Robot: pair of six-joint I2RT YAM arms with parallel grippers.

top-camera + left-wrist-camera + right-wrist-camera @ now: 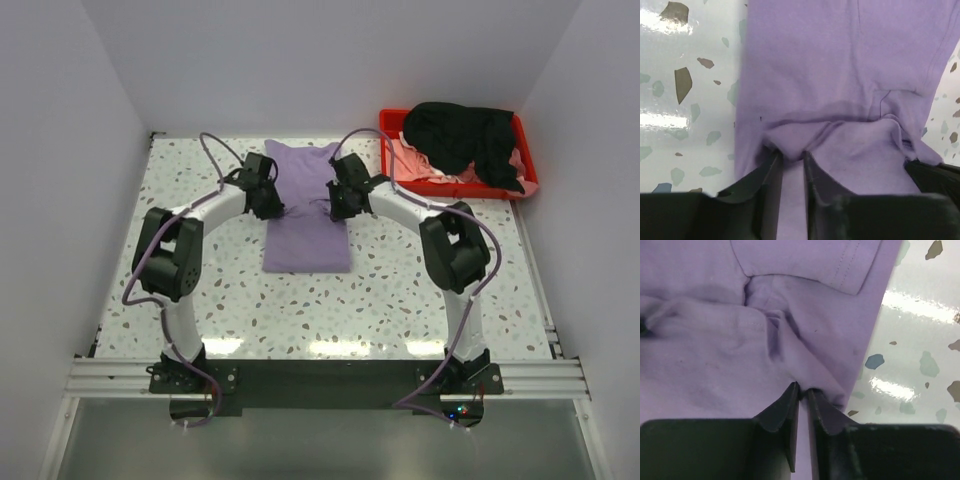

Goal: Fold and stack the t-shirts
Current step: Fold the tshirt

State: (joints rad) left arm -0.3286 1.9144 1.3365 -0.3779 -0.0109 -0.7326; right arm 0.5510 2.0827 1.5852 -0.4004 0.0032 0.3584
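Note:
The lavender t-shirt [308, 215] lies flat in the middle of the table, its sides folded in to a narrow strip. My left gripper [272, 203] is opening on a pinch of the shirt's left edge [790, 145]. My right gripper [338, 205] is opening on a pinch of its right edge [805, 375]. The cloth bunches up between the two grippers. The black t-shirt [465, 135] lies heaped in the red tray [527, 178] at the back right, on top of the pale pink t-shirt [412, 158].
The speckled white tabletop [200, 300] is walled in by white panels on the left, back and right. The red tray sits against the right wall. The arm bases stand on the dark rail [320, 378] at the near edge.

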